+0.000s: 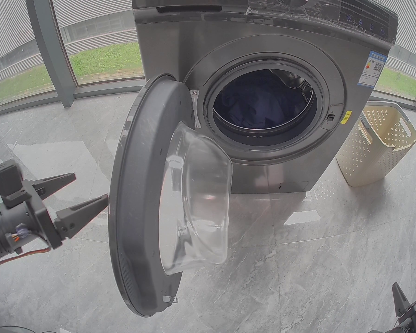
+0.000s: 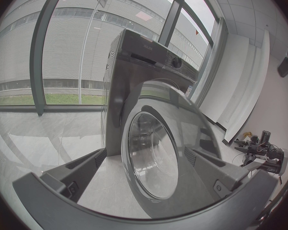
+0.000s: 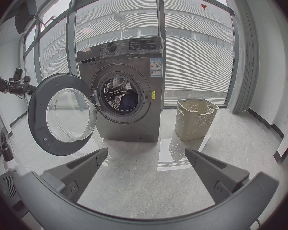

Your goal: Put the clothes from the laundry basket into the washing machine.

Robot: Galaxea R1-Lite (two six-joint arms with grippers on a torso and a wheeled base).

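Note:
A grey washing machine (image 1: pixel 263 38) stands ahead with its round door (image 1: pixel 143 195) swung wide open. Dark blue clothes (image 1: pixel 259 105) lie inside the drum, seen also as the clothes (image 3: pixel 128 101) in the right wrist view. A cream laundry basket (image 1: pixel 376 144) stands on the floor right of the machine; no cloth shows over its rim. My left gripper (image 1: pixel 90 188) is open, just left of the door's outer edge, holding nothing. My right gripper (image 1: pixel 413 285) is low at the right, well back from the machine (image 3: pixel 124 93), open with nothing in it.
The grey tiled floor (image 1: pixel 319 264) lies open in front of the machine. Tall windows and a grey pillar (image 1: pixel 48 38) stand behind and to the left. The basket (image 3: pixel 195 117) sits close to the window wall.

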